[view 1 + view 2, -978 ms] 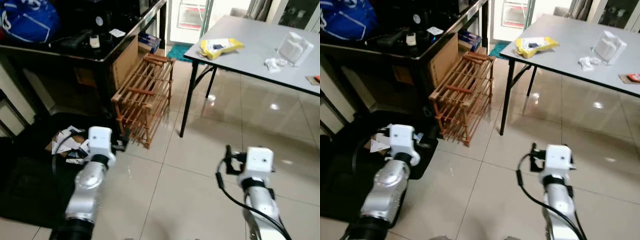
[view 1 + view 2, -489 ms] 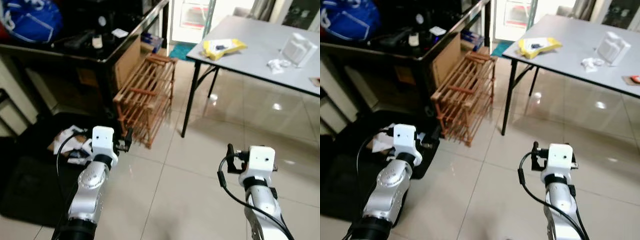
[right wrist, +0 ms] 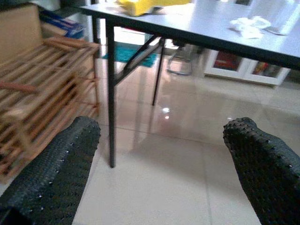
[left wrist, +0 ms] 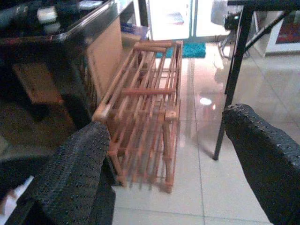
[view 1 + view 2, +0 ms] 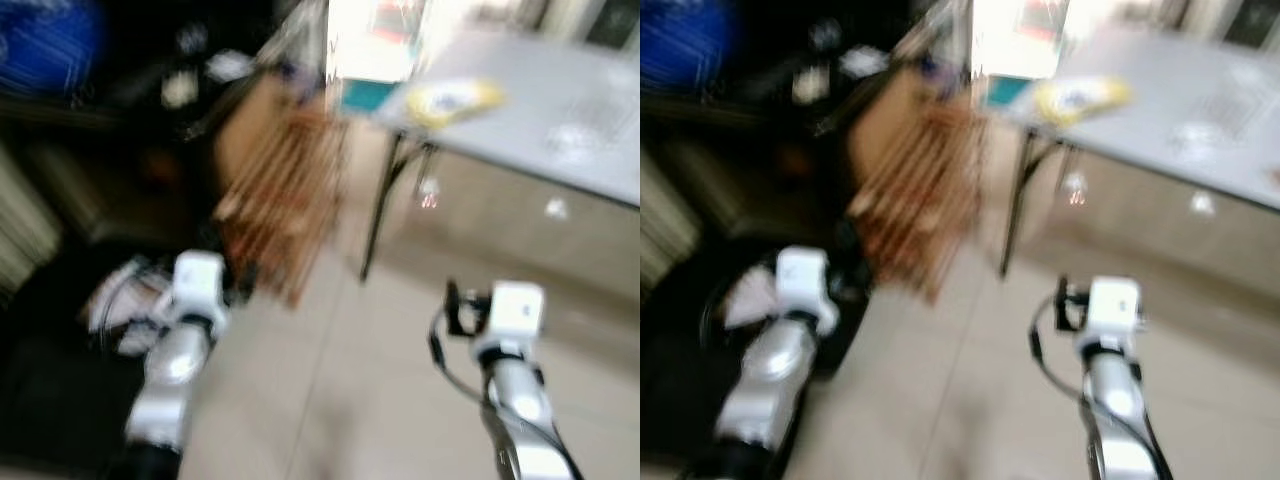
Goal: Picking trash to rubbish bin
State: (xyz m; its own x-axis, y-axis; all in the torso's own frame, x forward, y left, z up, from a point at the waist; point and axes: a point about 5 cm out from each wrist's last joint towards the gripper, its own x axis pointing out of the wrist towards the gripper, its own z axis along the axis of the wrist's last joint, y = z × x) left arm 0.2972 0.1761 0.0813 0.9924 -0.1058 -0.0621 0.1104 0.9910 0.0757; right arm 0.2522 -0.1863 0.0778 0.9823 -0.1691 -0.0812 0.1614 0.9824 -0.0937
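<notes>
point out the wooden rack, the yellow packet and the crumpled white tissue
wooden rack (image 4: 145,117): left wrist view, middle of its slats.
yellow packet (image 3: 140,5): right wrist view, its near edge on the table.
crumpled white tissue (image 3: 247,27): right wrist view, its centre.

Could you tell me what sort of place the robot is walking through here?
Probably a lived-in home room: glossy tiled floor, a wooden slatted rack beside a cluttered dark desk, and a grey folding table carrying a yellow packet and crumpled tissue.

The left gripper (image 4: 176,164) has black, dotted fingers (image 4: 70,178); beyond them stands a reddish-brown slatted rack (image 4: 145,112) on cream tiles (image 4: 187,192). Ahead of the right gripper (image 3: 161,164), a grey table (image 3: 206,28) bears a yellow packet (image 3: 140,5).
</notes>
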